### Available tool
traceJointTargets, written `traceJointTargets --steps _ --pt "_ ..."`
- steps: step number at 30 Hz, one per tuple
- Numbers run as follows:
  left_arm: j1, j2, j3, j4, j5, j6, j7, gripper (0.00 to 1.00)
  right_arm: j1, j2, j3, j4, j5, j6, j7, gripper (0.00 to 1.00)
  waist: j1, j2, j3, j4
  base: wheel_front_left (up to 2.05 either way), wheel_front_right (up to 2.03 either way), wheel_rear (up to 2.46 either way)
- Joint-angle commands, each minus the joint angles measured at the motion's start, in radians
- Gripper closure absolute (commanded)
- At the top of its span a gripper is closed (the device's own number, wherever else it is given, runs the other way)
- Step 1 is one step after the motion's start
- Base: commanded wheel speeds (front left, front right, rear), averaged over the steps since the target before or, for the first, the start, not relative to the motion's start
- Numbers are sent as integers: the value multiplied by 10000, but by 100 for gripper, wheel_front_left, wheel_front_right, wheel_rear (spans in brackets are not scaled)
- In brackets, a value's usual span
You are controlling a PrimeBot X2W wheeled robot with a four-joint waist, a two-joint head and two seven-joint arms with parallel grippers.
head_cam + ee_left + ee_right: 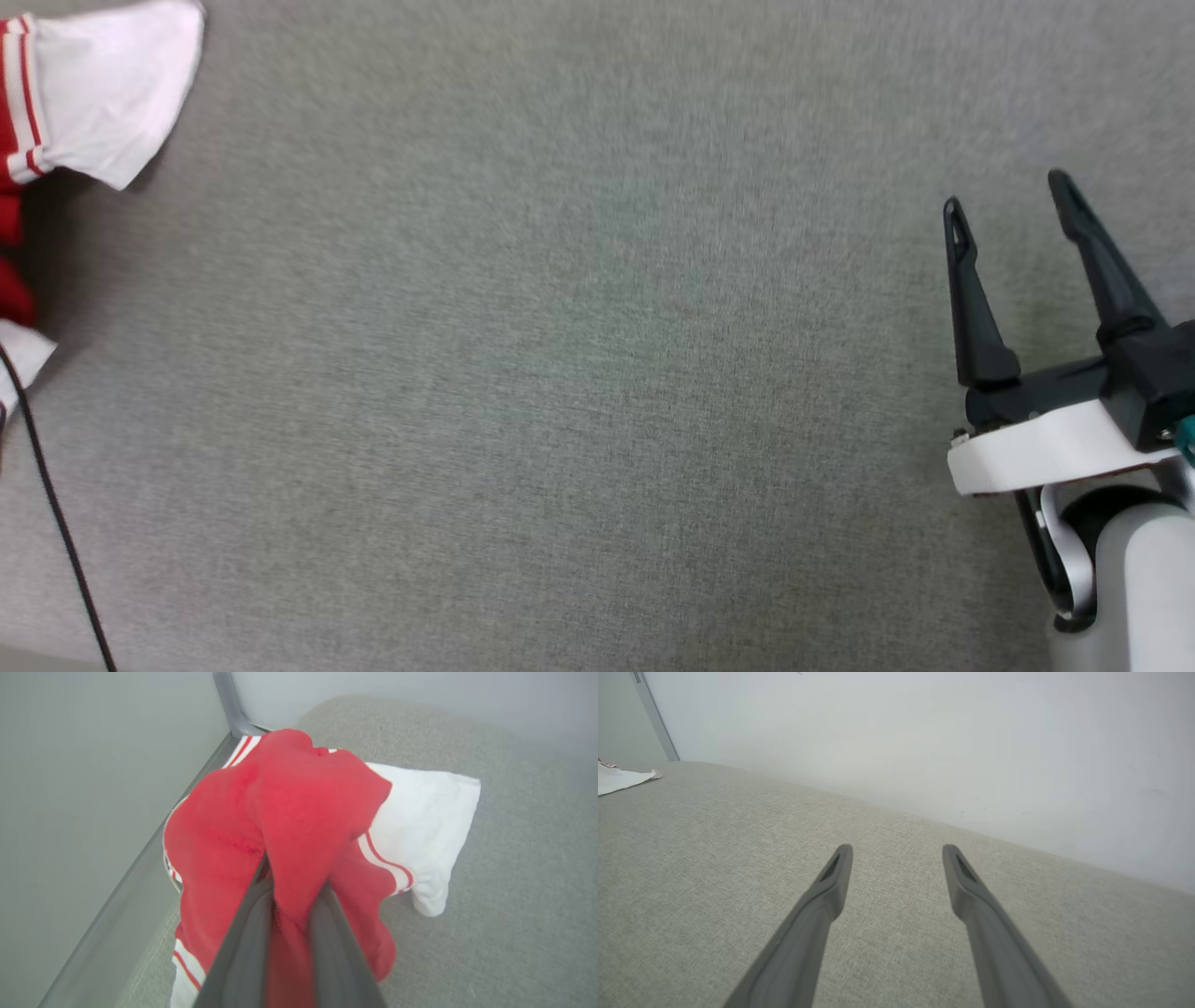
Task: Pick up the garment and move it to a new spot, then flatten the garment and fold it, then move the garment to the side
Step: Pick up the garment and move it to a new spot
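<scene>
The garment (299, 807), a red jersey with white sleeves and red-white striped trim, lies bunched in the corner of the grey fabric surface (514, 858). In the left wrist view my left gripper (294, 884) is shut on a raised fold of its red cloth, which hides the fingertips. In the head view a white sleeve of the garment (103, 84) shows at the top left edge. My right gripper (1006, 194) hovers open over bare surface at the right, far from the shirt. The right wrist view shows the right gripper (897, 850) with nothing between its fingers, and the garment's sleeve (621, 777) far off at the left.
A pale wall (924, 742) borders the surface's far side. A grey panel (93, 765) with a metal rail (140, 858) runs right beside the shirt. A thin black cable (56, 523) crosses the head view's lower left. Open grey surface (560, 373) stretches between the shirt and the right gripper.
</scene>
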Motion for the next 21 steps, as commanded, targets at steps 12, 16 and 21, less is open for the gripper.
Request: traceJointTargets --steps 12,16,21 --pt "372 -867 -1049 -334 632 -13 -2175 100 1151 19 -580 679 954 -7 -312 0 0 0 -2708 -43 0 0 0" --pt "723 -1399 -1528 -739 699 -14 -2296 100 1530 21 -754 832 1175 -7 -308 0 0 0 -3210 -269 0 0 0" --pt "1268 -2081 -2169 -1653 911 23 -2223 100 1893 19 -1011 891 1445 -7 -318 0 0 0 -3657 -800 0 0 0"
